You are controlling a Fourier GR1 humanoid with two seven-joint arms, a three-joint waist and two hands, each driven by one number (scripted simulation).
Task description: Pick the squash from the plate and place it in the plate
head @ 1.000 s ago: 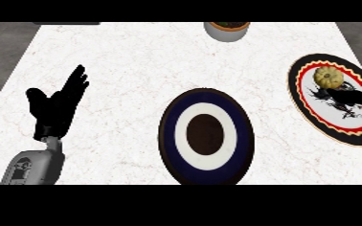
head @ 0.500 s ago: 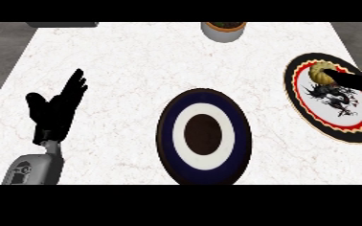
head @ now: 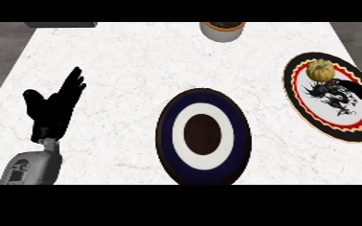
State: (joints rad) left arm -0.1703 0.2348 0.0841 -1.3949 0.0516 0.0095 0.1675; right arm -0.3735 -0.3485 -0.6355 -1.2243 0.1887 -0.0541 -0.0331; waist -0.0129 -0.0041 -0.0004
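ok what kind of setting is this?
Probably a kitchen counter: a white marble-look top with two plates, a navy ringed plate and a red-rimmed plate holding a squash, plus a pot at the far edge.

a white marble counter (head: 141, 67) with faint veins. a round plate with dark blue and white rings (head: 203, 136), brown centre. a red-and-black-rimmed white plate (head: 311, 110) bears a yellow-tan squash (head: 320, 70).

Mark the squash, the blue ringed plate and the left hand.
squash (head: 320, 70), head view, its top.
blue ringed plate (head: 239, 133), head view, its right blue band.
left hand (head: 51, 107), head view, its palm.
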